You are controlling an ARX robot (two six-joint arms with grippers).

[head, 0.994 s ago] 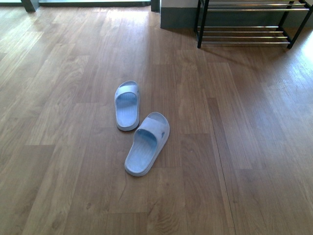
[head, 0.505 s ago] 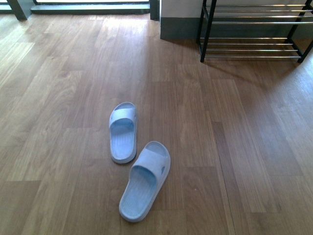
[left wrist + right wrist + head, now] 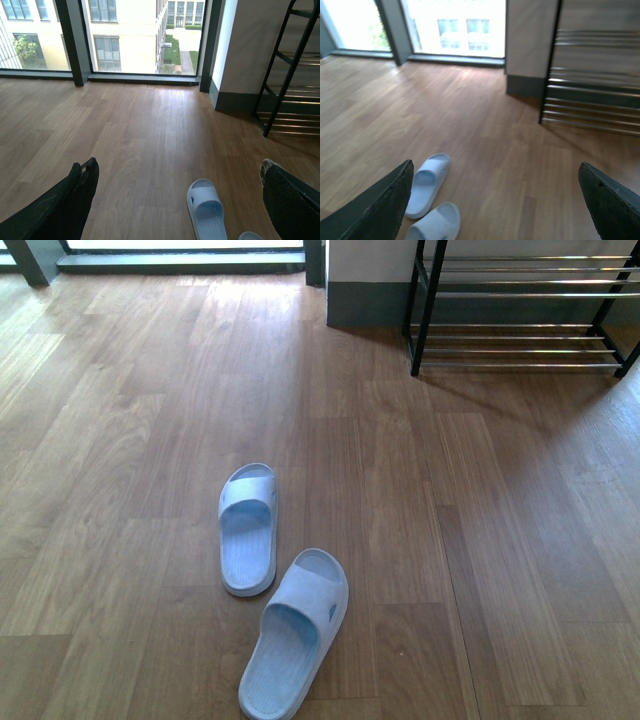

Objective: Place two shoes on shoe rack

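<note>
Two pale blue-white slides lie on the wooden floor in the front view: the farther slide (image 3: 248, 528) points straight away, the nearer slide (image 3: 294, 634) is angled to the right beside it. The black shoe rack (image 3: 520, 310) with silver rods stands at the far right against the wall. Neither arm shows in the front view. My left gripper (image 3: 180, 172) is open above the floor, with the farther slide (image 3: 205, 210) below between its fingers. My right gripper (image 3: 495, 172) is open too, the two slides (image 3: 427, 182) near its one finger and the rack (image 3: 595, 80) ahead.
A grey-based white wall column (image 3: 365, 280) stands left of the rack. Floor-to-ceiling windows with dark frames (image 3: 75, 45) run along the far wall. Wooden floor (image 3: 120, 440) stretches between the slides and the rack.
The front view has moved forward and tilted down: the slides have slid lower in the picture and closer, and the rack shows a little larger. The slides themselves lie as before.
</note>
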